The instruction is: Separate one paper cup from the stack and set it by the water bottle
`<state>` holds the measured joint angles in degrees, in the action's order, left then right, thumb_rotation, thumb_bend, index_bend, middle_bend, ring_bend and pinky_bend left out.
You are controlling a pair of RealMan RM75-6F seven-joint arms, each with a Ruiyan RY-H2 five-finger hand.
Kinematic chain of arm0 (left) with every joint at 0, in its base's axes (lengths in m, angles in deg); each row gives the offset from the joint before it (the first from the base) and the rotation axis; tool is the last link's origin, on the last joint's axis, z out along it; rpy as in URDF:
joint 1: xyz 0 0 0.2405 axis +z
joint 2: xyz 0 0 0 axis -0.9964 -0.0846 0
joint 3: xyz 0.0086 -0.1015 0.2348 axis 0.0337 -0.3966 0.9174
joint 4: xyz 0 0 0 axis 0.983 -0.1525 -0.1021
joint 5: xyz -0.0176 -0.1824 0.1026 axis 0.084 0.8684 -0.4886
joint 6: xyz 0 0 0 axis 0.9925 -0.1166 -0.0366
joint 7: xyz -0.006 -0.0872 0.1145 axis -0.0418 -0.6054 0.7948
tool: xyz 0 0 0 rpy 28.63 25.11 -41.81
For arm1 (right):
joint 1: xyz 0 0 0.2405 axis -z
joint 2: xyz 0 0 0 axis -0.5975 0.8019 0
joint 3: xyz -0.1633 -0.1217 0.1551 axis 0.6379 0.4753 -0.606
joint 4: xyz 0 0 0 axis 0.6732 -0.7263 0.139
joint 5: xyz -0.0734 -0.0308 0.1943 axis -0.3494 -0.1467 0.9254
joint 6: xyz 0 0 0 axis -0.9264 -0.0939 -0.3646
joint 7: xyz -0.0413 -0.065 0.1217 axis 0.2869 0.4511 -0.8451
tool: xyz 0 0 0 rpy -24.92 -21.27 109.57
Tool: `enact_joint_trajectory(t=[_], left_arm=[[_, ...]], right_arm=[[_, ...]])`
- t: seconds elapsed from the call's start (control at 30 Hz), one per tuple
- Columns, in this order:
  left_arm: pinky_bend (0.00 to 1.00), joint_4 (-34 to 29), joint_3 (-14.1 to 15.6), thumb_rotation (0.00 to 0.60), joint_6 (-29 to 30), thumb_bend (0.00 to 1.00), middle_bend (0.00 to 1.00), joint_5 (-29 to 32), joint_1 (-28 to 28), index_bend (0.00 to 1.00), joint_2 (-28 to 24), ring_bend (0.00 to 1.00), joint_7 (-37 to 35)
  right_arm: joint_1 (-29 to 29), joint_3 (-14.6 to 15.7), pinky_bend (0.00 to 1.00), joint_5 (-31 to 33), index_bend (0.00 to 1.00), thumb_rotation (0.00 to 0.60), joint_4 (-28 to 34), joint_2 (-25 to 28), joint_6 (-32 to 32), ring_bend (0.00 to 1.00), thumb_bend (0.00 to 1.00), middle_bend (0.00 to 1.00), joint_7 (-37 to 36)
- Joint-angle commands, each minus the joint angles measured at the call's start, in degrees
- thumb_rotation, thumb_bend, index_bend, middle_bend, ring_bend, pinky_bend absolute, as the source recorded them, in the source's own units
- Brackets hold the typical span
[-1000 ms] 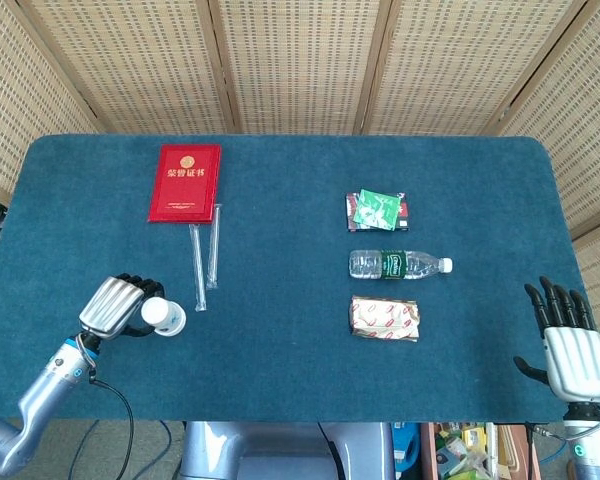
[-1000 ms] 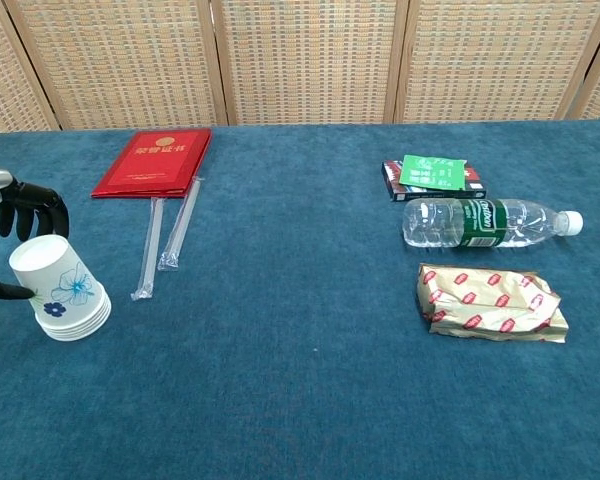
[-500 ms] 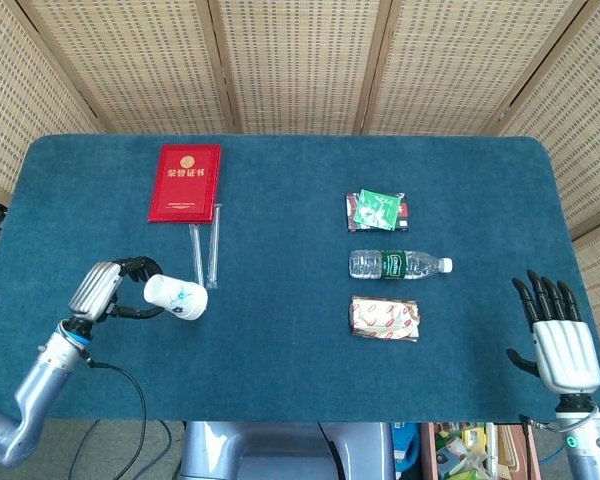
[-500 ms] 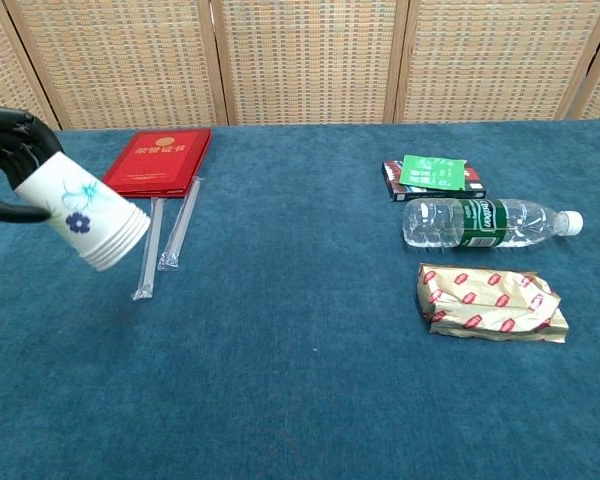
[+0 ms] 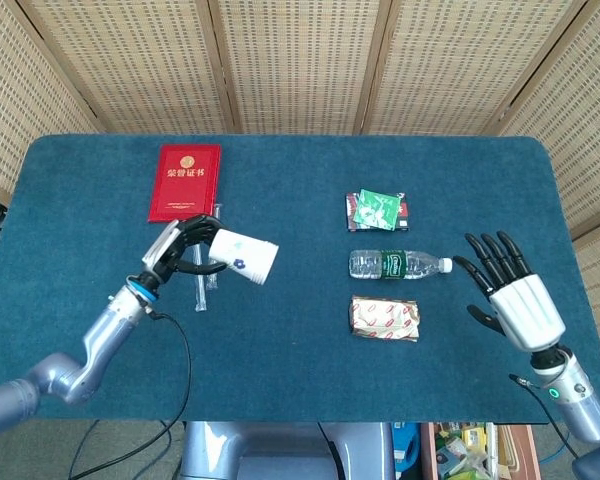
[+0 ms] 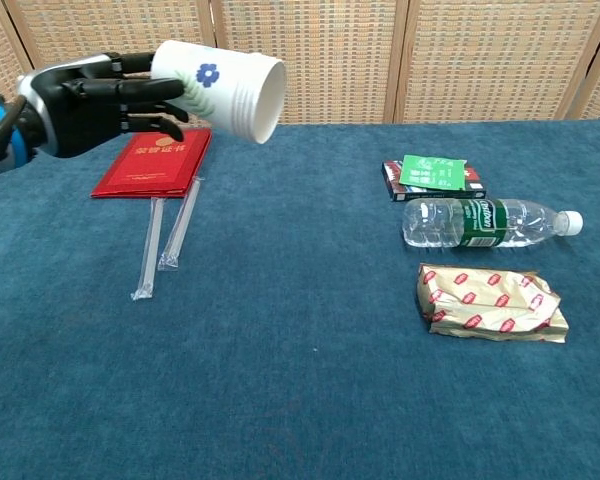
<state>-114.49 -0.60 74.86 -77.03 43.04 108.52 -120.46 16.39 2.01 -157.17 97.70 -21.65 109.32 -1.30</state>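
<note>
My left hand (image 5: 180,246) (image 6: 95,98) holds the stack of white paper cups (image 5: 244,258) (image 6: 224,88) with a blue flower print, lifted well above the table and lying on its side, mouth pointing right. The clear water bottle (image 5: 398,264) (image 6: 489,222) with a green label lies on its side at the right of the table, cap to the right. My right hand (image 5: 510,295) is open, fingers spread, just right of the bottle's cap and apart from it; the chest view does not show it.
A red booklet (image 5: 185,182) (image 6: 154,161) lies at the back left, with two wrapped straws (image 5: 206,262) (image 6: 166,238) in front of it. A green-and-red packet (image 5: 377,210) (image 6: 433,176) sits behind the bottle, a red-and-cream snack pack (image 5: 384,318) (image 6: 491,302) in front of it.
My left hand has raised the cup stack off the table and carried it right, tipping it sideways. My right hand has moved up and inward toward the bottle's cap.
</note>
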Motion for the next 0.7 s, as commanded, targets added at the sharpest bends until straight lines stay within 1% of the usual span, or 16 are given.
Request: enact_joint_trajectory(t=[0.03,0.13,0.23,0.37,0.5,0.7], left_arm=[[0.48,1.3,-1.5,0.6,-2.6,0.07,0.53,1.4,-2.7,0.51,2.2,0.48,-0.3],[0.48,2.9,-3.0,0.6,-5.5,0.07,0.53,2.4,-6.1,0.51,4.7,0.48,0.2],[0.48,4.5,-4.9,0.6,-8.6,0.07,0.53,4.2,-9.5,0.51,7.0,0.48,-0.2],[0.48,6.9,-6.2,0.6,-12.0,0.07,0.53,5.7,-12.9,0.51,9.4,0.48,0.1],[0.48,9.3,-7.3,0.6,-14.4,0.07,0.53,7.0,-15.5,0.51,11.7,0.48,0.1],[0.48,11.7,-7.8,0.6,-15.8,0.07,0.53,7.5,-17.0,0.51,14.1,0.48,-0.7]], right_arm=[[-3.3,-0.3,0.0,-1.9,0.28,0.6,-2.8,-0.9,-0.2,0.01,0.0,0.13,-4.2],[-6.6,-0.9,0.0,-2.6,0.31,0.6,-5.0,-1.0,-0.6,0.02,0.01,0.14,-8.0],[-9.6,-1.8,0.0,-2.5,0.34,0.6,-5.7,-1.3,-0.8,0.02,0.06,0.15,-11.5],[-12.2,-2.3,0.02,-2.7,0.38,0.6,-6.8,-2.2,-0.4,0.04,0.11,0.16,-12.9],[-14.5,-1.9,0.04,-3.4,0.41,0.6,-8.1,-2.9,-0.6,0.06,0.15,0.18,-13.1],[-17.0,-0.2,0.05,-4.8,0.45,0.6,-9.9,-4.4,-1.0,0.06,0.17,0.19,-12.8]])
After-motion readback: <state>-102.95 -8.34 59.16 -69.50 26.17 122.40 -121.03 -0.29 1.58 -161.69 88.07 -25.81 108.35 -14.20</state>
